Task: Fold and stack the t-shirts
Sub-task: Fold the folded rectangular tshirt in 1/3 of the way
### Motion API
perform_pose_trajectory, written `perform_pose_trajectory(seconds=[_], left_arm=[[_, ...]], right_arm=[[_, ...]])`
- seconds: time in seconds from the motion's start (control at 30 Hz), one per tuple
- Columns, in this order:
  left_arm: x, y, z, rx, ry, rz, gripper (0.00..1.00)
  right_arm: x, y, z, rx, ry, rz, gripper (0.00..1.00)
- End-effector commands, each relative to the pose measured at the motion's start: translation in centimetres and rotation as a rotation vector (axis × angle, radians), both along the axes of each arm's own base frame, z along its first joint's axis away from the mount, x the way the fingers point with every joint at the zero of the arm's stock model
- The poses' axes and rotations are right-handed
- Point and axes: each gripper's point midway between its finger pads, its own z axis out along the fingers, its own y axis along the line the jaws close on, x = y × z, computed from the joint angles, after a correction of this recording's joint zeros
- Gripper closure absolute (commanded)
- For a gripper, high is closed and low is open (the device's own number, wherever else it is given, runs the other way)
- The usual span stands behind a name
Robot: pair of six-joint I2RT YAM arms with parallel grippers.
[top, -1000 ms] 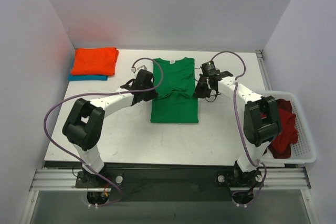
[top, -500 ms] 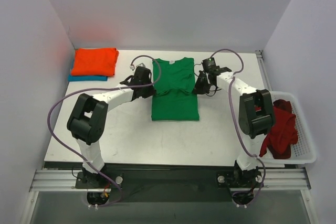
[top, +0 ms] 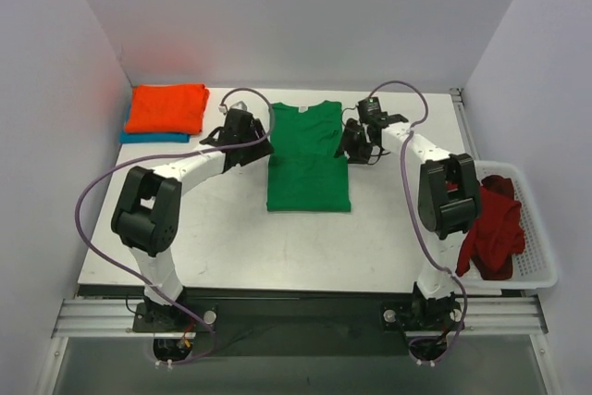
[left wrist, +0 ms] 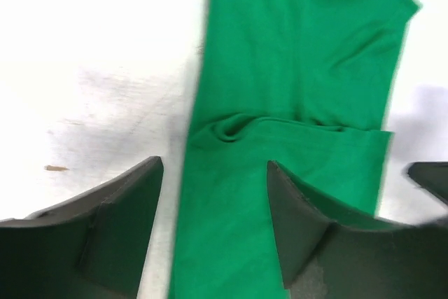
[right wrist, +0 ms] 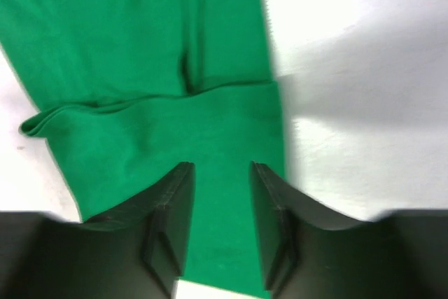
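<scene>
The green t-shirt (top: 308,159) is being kept flat on the table (top: 231,228) as a narrow strip with its sides turned in, directly beneath and ahead of both grippers. The left gripper (left wrist: 213,173) is being held with its jaws wide apart and nothing is being gripped. The shirt's side edge is being straddled, with cloth under the finger nearer the other arm and bare table under the outer one. The right gripper (right wrist: 221,167) is being held with a narrower gap, likewise with nothing pinched. Cloth is being covered by both its fingers, with the shirt's edge just outside them. A bunched cross ridge is being seen just ahead of each gripper's fingertips.

By judgement, a crosswise fold is being prepared. For it to be done well, both edges are best being taken at the same level, with all layers caught together so the tucked sides are not being dragged loose. The grippers are best being raised and carried in step, low over the cloth, so the strip is not being skewed.

A stack is being formed by the orange t-shirt (top: 166,106) on the teal-blue t-shirt (top: 153,137), well off the left gripper's outer side. Dark red t-shirts (top: 495,228) are being kept in the white basket (top: 541,265), behind and outside the right gripper.
</scene>
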Motion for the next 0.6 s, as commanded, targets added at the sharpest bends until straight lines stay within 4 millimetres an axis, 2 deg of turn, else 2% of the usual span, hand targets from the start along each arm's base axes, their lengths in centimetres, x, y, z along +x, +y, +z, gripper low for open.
perform_pose_trajectory(seconds=[0.0,0.03,0.07,0.1,0.13,0.17,0.2,0.23,0.27,0.3,0.33,0.37,0.4,0.53,0.57], left_arm=[[0.4,-2.4,5.5,-0.029,-0.159,-0.063,0.43],[-0.2,-3.8,5.5,-0.036,-0.157,-0.095,0.51],[-0.1,-4.7,5.1,-0.043,-0.151,-0.116,0.6],[-0.2,-5.5,4.8,-0.052,-0.145,-0.126,0.82],[-0.3,-6.1,4.5,-0.06,-0.138,-0.136,0.88],[-0.5,-7.3,3.3,-0.067,-0.116,-0.163,0.95],[0.1,-7.9,3.7,-0.075,-0.127,-0.169,1.0],[0.2,-8.4,3.4,-0.074,-0.123,-0.175,1.0],[0.4,-8.7,2.3,-0.061,-0.107,-0.181,1.0],[0.9,-9.0,2.4,-0.063,-0.109,-0.181,1.0],[1.3,-8.8,2.0,-0.058,-0.102,-0.176,1.0],[1.6,-8.6,0.5,-0.059,-0.071,-0.179,1.0],[1.9,-8.3,0.1,-0.059,-0.062,-0.17,1.0],[3.1,-6.4,-3.0,-0.04,-0.007,-0.134,1.0],[3.1,-5.9,-4.3,-0.031,0.017,-0.13,1.0]], right_arm=[[-0.5,3.4,4.2,-0.018,-0.105,0.09,0.65],[-0.3,4.7,4.2,-0.012,-0.11,0.115,0.73],[-0.2,5.4,4.1,-0.004,-0.109,0.131,0.86],[-0.1,6.3,4.2,0.014,-0.108,0.151,0.91],[0.1,6.9,3.3,0.02,-0.091,0.167,0.94],[0.7,7.9,3.9,0.04,-0.115,0.189,0.96],[1.0,8.3,3.7,0.054,-0.116,0.195,0.97],[1.2,8.8,2.8,0.066,-0.1,0.202,0.97],[1.9,9.2,3.0,0.078,-0.109,0.199,0.99],[2.2,9.3,2.6,0.088,-0.1,0.201,1.0],[2.2,9.6,1.5,0.103,-0.074,0.209,1.0],[2.5,9.8,1.3,0.114,-0.074,0.21,1.0],[2.9,9.8,1.2,0.123,-0.073,0.206,1.0],[3.5,9.3,-1.4,0.13,-0.027,0.189,1.0],[3.6,8.9,-1.9,0.133,-0.015,0.181,1.0]])
